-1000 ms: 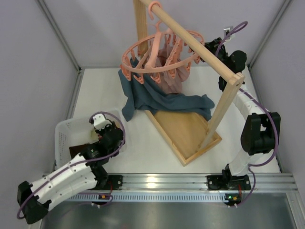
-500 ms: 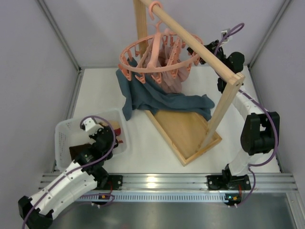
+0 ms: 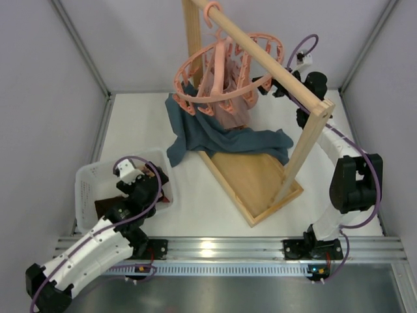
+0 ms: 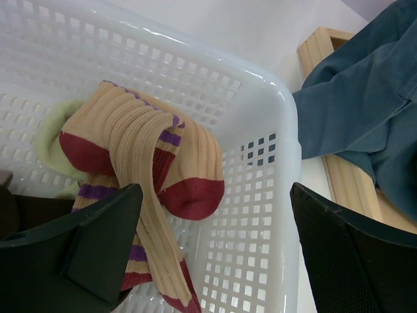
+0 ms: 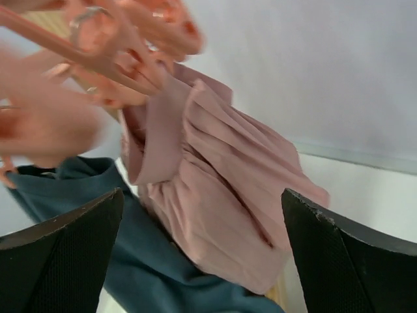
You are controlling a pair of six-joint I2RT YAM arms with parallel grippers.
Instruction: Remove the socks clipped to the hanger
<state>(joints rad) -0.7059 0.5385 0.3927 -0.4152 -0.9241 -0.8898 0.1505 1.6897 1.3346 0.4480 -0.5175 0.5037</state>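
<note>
Left gripper has sprung open over one striped sock in basket; right gripper likewise, beside one hanger

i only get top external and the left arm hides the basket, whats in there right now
Observer: The left wrist view shows a tan ribbed sock with red toe and purple stripes lying in the white basket.
Operator: is the left end effector holding it
Observer: No, the left end effector is open, with nothing gripped between its fingers.
Operator: and the right one
Observer: Open too. The right end effector holds nothing and faces the pink garment hanging from the hanger.
</note>
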